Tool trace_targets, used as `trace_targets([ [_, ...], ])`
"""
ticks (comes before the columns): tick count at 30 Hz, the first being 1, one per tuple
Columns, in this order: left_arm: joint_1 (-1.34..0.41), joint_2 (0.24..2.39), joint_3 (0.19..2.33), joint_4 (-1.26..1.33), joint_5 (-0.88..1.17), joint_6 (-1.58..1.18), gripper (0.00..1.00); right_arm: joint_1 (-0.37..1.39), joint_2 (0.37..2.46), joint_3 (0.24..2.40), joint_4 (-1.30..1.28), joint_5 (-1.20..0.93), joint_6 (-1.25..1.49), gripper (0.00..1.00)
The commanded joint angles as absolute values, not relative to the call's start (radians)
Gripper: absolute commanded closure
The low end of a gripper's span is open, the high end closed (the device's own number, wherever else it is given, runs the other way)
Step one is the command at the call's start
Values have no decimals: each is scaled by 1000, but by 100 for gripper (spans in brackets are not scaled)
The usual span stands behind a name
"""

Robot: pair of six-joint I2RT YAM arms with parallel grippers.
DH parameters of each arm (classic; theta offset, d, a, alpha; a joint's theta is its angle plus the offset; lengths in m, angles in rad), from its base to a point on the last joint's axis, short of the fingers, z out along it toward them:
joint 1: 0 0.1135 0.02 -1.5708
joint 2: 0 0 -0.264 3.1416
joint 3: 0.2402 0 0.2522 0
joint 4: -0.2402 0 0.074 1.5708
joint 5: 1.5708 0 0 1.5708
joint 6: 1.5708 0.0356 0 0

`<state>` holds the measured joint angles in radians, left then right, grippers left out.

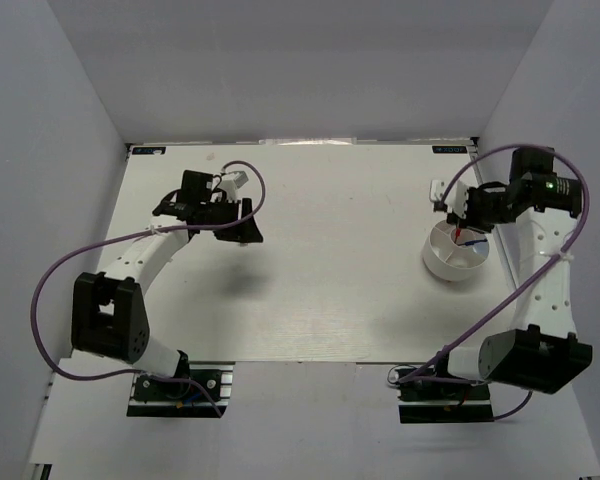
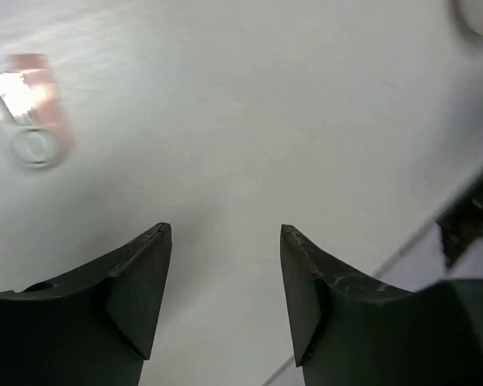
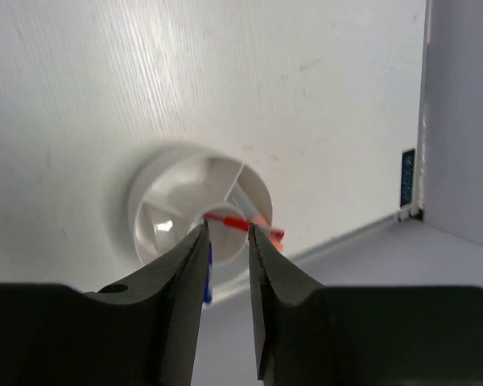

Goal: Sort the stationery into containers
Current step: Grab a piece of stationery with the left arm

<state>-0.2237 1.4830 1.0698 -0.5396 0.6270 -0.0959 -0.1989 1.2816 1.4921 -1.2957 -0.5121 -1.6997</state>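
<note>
The right arm is at the drop-off step. The right gripper hangs over the round white bowl, which sits at the right side of the tabletop, about midway between its near and far edges. The jaws stand only a narrow slit apart. The slim red pen crosses just past the tips, slanting over the bowl's dividers. I cannot tell whether the tips pinch it or it lies loose inside. A slim blue pen shows at the right rim, and the orange cap of the marker lies beside the red pen, so several pieces appear sorted.

The left gripper is open and empty above bare tabletop just left of centre. Off to one side in its wrist view lies a blurred pinkish-white block, probably the eraser, with a pale ring at its end.

Next, the left arm likely needs to centre on that block, descend and close. The right should lift only once the red pen is clearly free.
</note>
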Motion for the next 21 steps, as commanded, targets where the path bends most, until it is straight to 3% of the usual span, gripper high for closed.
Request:
trace_targets([
  [1,-216,1509,1124,-544,233,-126,34,-167,1386,1636,-1312,-730,-1397,67],
  [5,-216,1580,1138,-540,161,-60,34,-112,1512,1747,-1252,-842,-1040,56],
  [9,-235,1640,1166,-511,57,-40,22,-63,1543,1740,-1137,-882,-829,53],
  [21,-204,1796,1313,-465,64,-91,64,-2,1497,1608,-1060,-933,-698,53],
])
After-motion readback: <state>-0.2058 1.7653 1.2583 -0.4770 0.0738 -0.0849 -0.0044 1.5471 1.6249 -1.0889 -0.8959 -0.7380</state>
